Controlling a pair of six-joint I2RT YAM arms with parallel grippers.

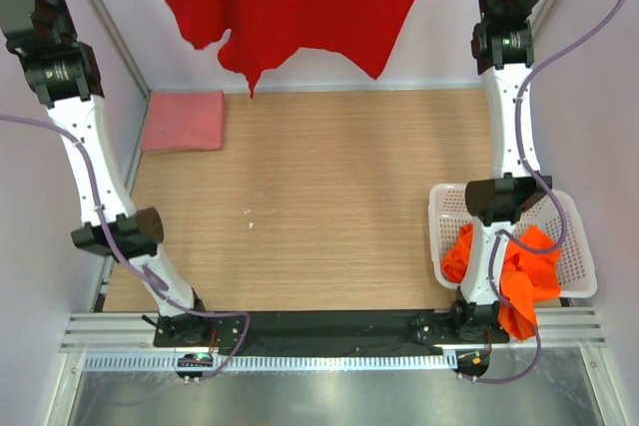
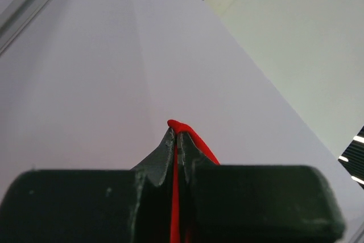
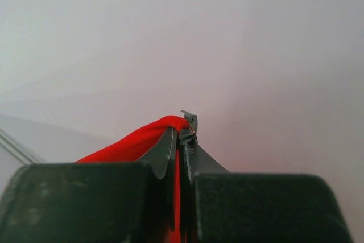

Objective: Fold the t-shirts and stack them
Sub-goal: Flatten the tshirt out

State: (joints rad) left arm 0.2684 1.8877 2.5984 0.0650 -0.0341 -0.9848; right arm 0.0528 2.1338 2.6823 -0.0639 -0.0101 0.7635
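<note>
A bright red t-shirt (image 1: pixel 290 2) hangs spread in the air across the back of the top view, its lower edge dangling above the table's far edge. Both arms reach up and back to it; their gripper tips lie outside that view. In the left wrist view my left gripper (image 2: pixel 176 132) is shut on a thin fold of the red t-shirt (image 2: pixel 193 138). In the right wrist view my right gripper (image 3: pixel 181 132) is shut on the red t-shirt (image 3: pixel 131 143) too. A folded salmon pink t-shirt (image 1: pixel 184 121) lies at the table's back left. Orange t-shirts (image 1: pixel 514 276) are crumpled in the basket.
A white plastic lattice basket (image 1: pixel 574 246) stands at the table's near right, beside the right arm's base. The wooden table (image 1: pixel 329 197) is walled by pale panels on the left, right and back. A black rail runs along the near edge.
</note>
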